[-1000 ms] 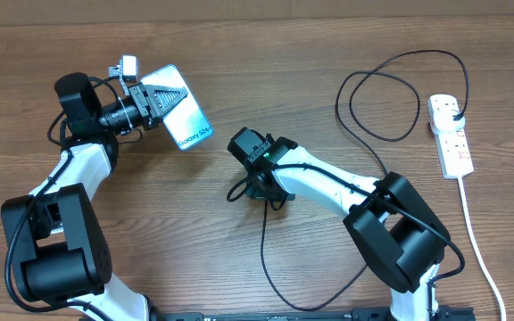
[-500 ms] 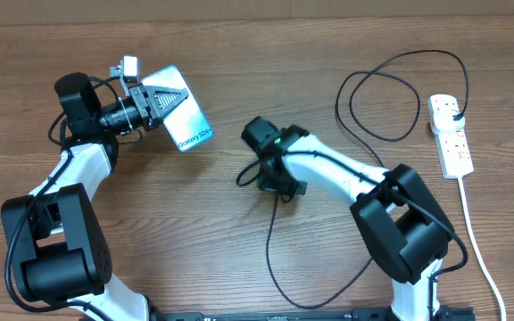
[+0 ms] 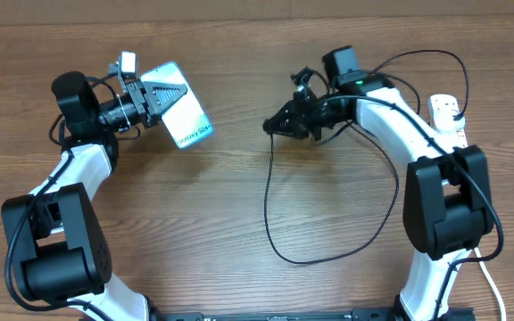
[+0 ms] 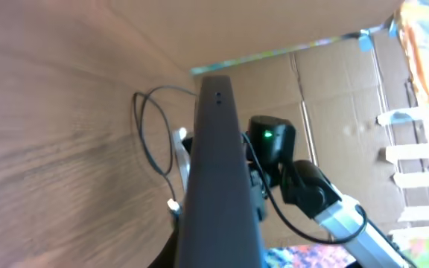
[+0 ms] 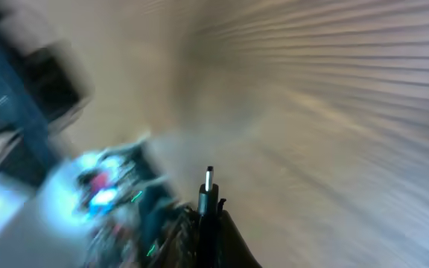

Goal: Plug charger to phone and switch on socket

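My left gripper (image 3: 154,100) is shut on the phone (image 3: 183,116), held tilted above the table at the upper left with its lit light-blue screen up. In the left wrist view the phone's dark edge (image 4: 216,186) points toward the right arm. My right gripper (image 3: 279,125) is shut on the charger's connector tip (image 5: 208,195), lifted at the upper middle and pointing left toward the phone. The black cable (image 3: 270,223) hangs from it and loops over the table. The socket (image 3: 450,135) lies at the far right with the black plug (image 3: 454,111) in its top outlet.
The power strip's white cord (image 3: 477,241) runs down the right edge. The charger cable makes a wide loop (image 3: 382,89) at the upper right and another at the lower middle. The right wrist view is blurred by motion.
My right gripper has lifted the connector tip from the table's middle and swung up, now pointing left at the phone. The cable has been dragged along. The left arm has held still.
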`<state>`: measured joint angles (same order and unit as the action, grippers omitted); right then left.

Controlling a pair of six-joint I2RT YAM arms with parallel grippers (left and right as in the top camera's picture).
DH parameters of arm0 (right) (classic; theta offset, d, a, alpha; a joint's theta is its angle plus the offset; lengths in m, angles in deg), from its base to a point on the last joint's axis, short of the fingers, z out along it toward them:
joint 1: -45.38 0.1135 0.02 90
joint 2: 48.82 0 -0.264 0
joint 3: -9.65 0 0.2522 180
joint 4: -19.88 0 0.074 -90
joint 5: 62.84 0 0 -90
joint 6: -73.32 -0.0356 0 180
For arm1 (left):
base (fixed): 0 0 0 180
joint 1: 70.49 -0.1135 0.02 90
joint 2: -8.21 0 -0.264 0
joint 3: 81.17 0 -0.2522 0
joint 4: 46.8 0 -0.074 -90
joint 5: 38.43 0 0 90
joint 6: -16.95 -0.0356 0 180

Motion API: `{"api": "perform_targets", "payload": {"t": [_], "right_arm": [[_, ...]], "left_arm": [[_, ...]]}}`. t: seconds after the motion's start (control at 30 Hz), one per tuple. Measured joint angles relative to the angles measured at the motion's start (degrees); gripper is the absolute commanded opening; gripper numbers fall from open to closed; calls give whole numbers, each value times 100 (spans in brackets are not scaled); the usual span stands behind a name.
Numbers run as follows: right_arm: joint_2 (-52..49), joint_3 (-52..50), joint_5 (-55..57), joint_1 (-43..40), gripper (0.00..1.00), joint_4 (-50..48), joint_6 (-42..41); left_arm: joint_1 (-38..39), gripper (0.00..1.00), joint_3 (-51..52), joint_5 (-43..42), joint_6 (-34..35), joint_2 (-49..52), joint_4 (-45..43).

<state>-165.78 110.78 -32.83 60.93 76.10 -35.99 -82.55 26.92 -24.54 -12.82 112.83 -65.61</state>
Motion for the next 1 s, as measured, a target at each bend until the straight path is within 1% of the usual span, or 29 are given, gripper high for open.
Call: {"api": "perform_targets", "payload": {"t": [0.1,0.17,0.2,0.27,0.37,0.43,0.63,0.83,0.9,1.0], "right_arm": [[0,2,-1484,-107,4,-13,946],[0,2,-2170,-72,4,-20,1419],[0,2,-2288,-50,4,-28,1508],[0,2,-2540,20,4,-35,1722],[0,2,-2710,197,4,-109,1910],[0,2,-2771,345,4,-225,1971],[0,2,-2802,560,4,-531,2046],[0,2,-2804,553,4,-750,2074],[0,0,-2802,553,4,-905,2081],[0,0,-2750,553,4,-1075,2079]], "left_arm": [[0,5,4,-2,697,2,-1080],[2,4,15,9,1425,20,-2159],[2,4,15,22,1797,17,-2673],[2,4,15,57,2363,24,-3399],[7,4,15,129,2999,24,-4048],[17,5,15,205,3399,24,-4183],[293,4,15,522,3716,24,-4205],[568,4,15,833,3602,24,-4181],[570,5,15,870,3501,24,-4026],[570,4,15,918,3298,31,-3547]]}}
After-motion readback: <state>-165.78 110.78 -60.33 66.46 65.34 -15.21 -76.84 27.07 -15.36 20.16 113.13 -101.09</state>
